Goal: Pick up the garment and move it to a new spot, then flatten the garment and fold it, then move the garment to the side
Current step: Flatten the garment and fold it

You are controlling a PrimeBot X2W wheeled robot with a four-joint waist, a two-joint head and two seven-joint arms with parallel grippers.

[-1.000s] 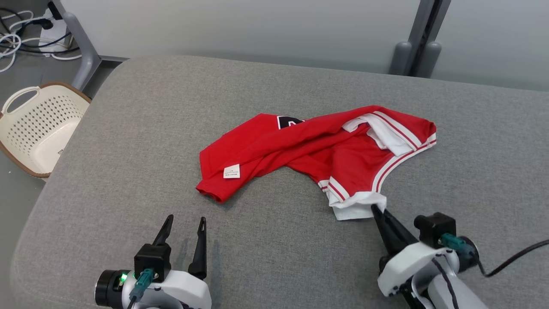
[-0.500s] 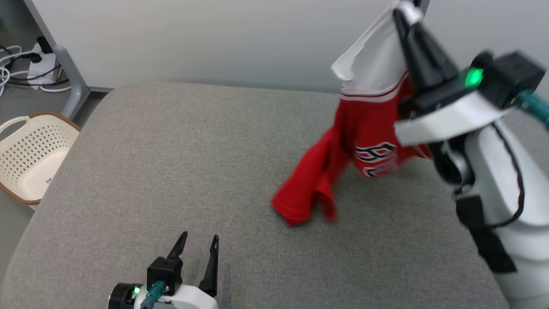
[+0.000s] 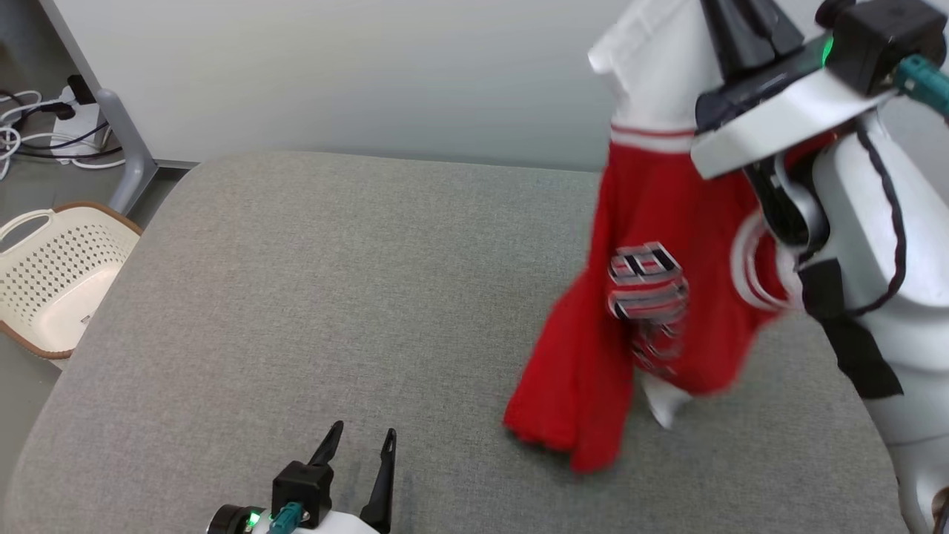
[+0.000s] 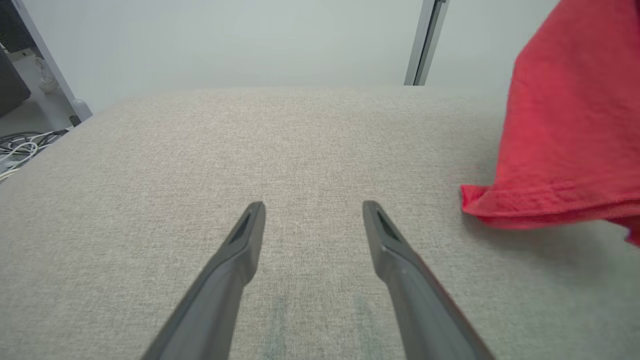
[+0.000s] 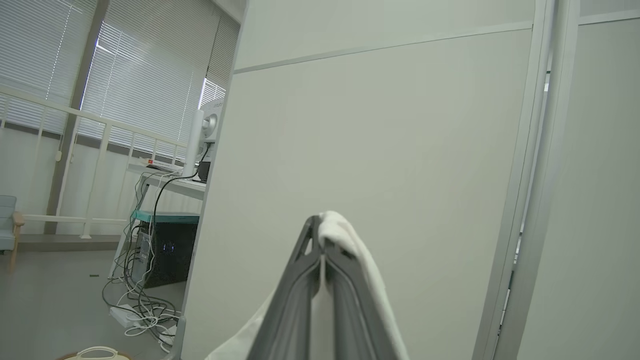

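R gripper (image 5: 316,223): jaws clenched on a white-trimmed edge of the garment (image 3: 652,245), held high at the upper right of the head view. The red jersey hangs from that 1 pinch point as a bunched, twisted drape, lettering facing the camera. Its lowest red hem sits near the grey padded surface (image 3: 334,282); cannot tell whether it touches. L gripper (image 3: 363,432): fingers spread, grasping nothing, low over the near edge of the pad and well apart from the cloth, whose hem shows at the right of the L wrist view. Progress (judged): pick-up done, transfer to a new spot under way. Set-down, flattening, folding and the final move aside are all left, so roughly 1 of 4 stages. Surroundings: perforated cream basket (image 3: 52,274) on the floor beside the pad's left edge, cables w/ power strip (image 3: 44,133) by a grey metal leg (image 3: 122,141), and a pale partition wall behind. Nothing lies on the pad in the garment's way. The main hindrance is probably the R forearm itself, which screens part of the cloth, plus the bunching, which will need 2 grippers to spread.
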